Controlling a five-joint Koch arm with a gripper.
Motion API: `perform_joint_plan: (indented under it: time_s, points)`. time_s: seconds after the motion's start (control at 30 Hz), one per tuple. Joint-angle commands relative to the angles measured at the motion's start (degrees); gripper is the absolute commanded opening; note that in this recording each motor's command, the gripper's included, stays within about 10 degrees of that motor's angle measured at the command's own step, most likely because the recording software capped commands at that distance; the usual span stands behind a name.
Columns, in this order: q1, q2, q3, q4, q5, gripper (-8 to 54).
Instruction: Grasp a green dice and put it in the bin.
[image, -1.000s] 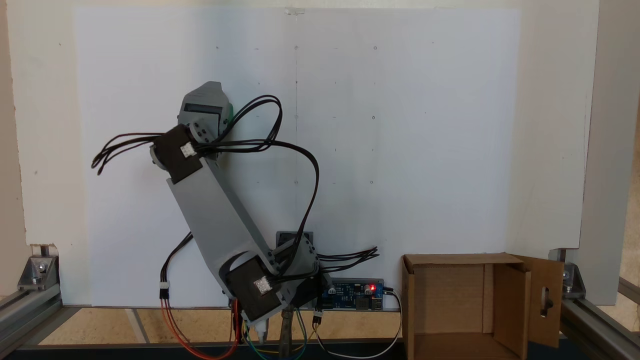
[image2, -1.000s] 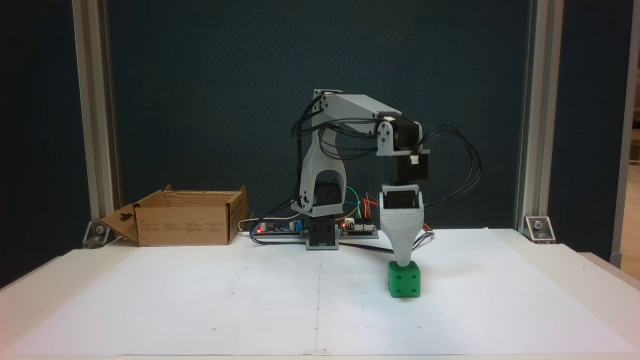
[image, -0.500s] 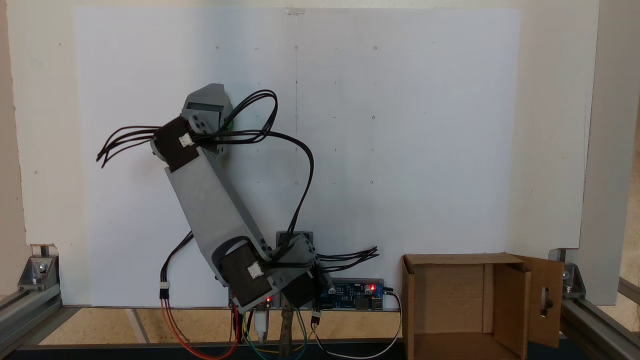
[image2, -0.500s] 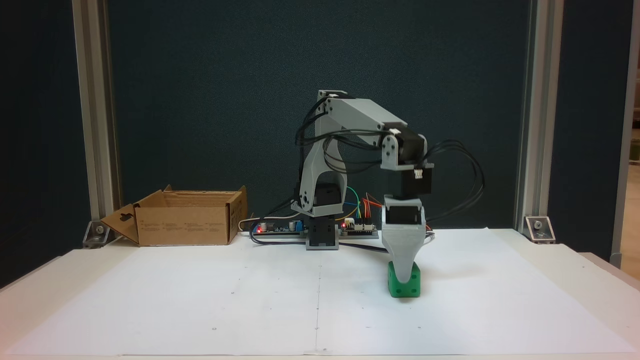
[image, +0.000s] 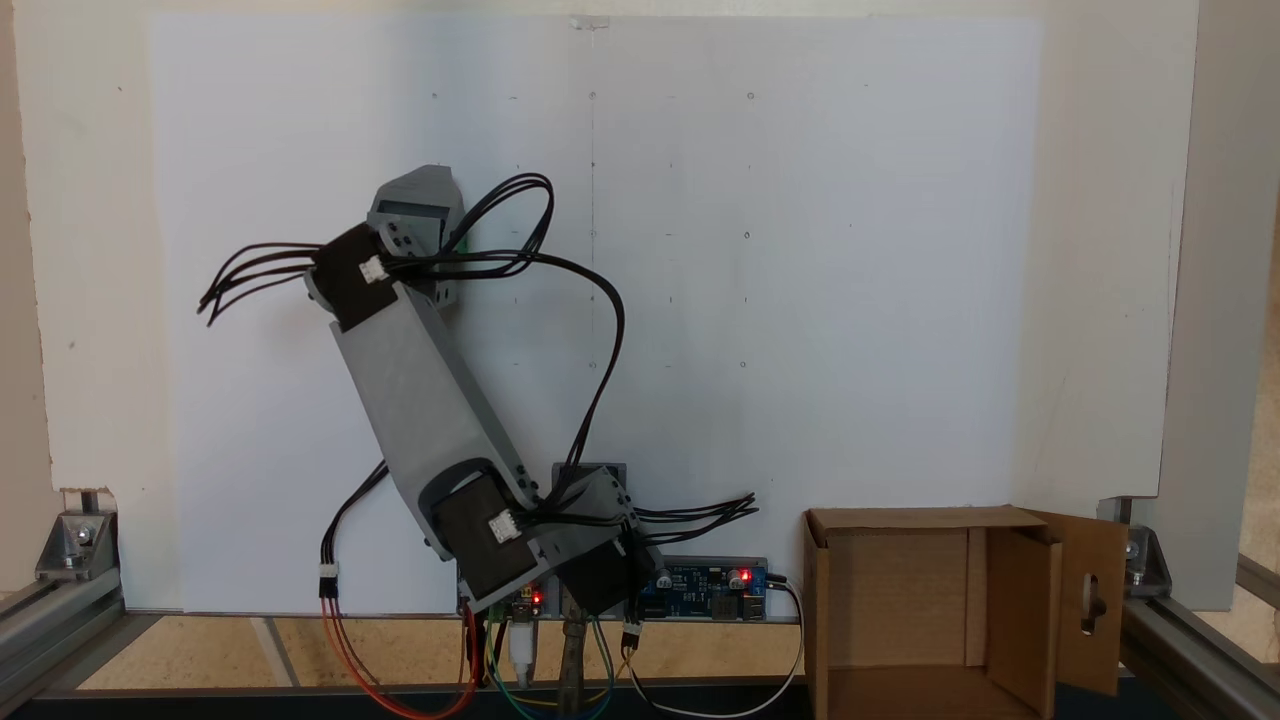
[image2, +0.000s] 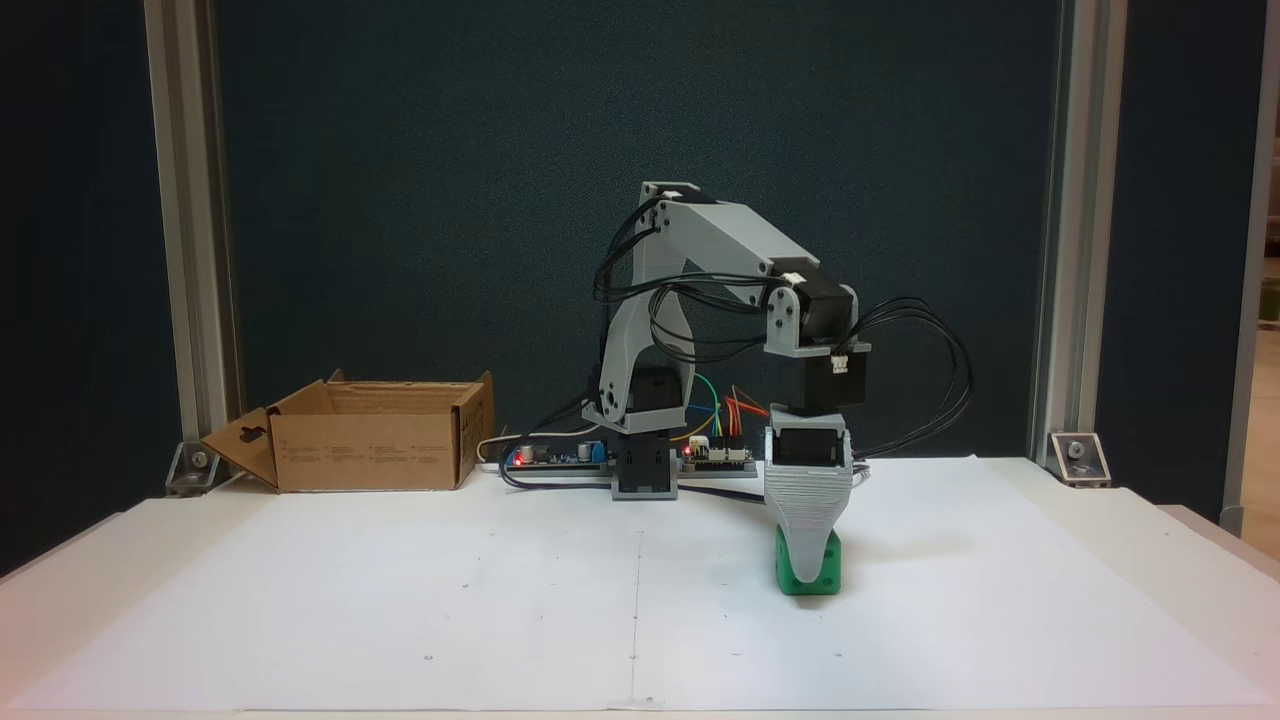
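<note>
The green dice (image2: 831, 568) rests on the white paper, right of the arm's base in a fixed view. My gripper (image2: 808, 577) points straight down over it, and its grey front jaw covers the middle of the dice's face almost to the paper. The second jaw is hidden behind the first, so open or shut is not visible. Seen from above in a fixed view, the gripper (image: 418, 208) hides the dice except for a green sliver (image: 463, 240). The bin (image2: 365, 450), an open cardboard box with a slotted flap, stands far left at the table's back; its wall (image: 895, 590) shows lower right from above.
A controller board (image2: 560, 457) with red lights and coloured wires lies beside the arm's base (image2: 645, 470). Black cable loops (image2: 925, 360) hang right of the wrist. Aluminium posts (image2: 190, 250) stand at the back corners. White paper (image2: 450, 600) covers the table.
The arm has dropped lower. The gripper went from just touching the dice's top to straddling it, its front jaw now covering most of the dice's face. The dice has not moved.
</note>
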Motion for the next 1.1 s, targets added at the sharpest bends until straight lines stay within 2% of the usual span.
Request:
perform_joint_plan:
  time_s: [0.0, 0.1, 0.47, 0.7, 0.8, 0.87, 1.0, 1.07]
  points:
    - [0.09, 0.35, -1.14, -0.18, 3.78, 41.2]
    - [0.18, 0.26, -1.14, -0.35, 3.78, 38.8]
    - [0.09, -1.41, -1.05, -1.67, 3.78, 38.7]
    - [-0.09, -1.49, -0.62, -1.85, 3.78, 27.7]
    - [0.0, -1.49, 0.0, -1.85, 4.04, 16.3]
    - [0.35, -1.41, 0.35, -1.85, 4.39, 11.4]
    - [0.7, 0.26, 0.44, 0.18, 4.39, 11.4]
    - [0.7, 4.75, 0.35, 3.08, 4.39, 11.4]
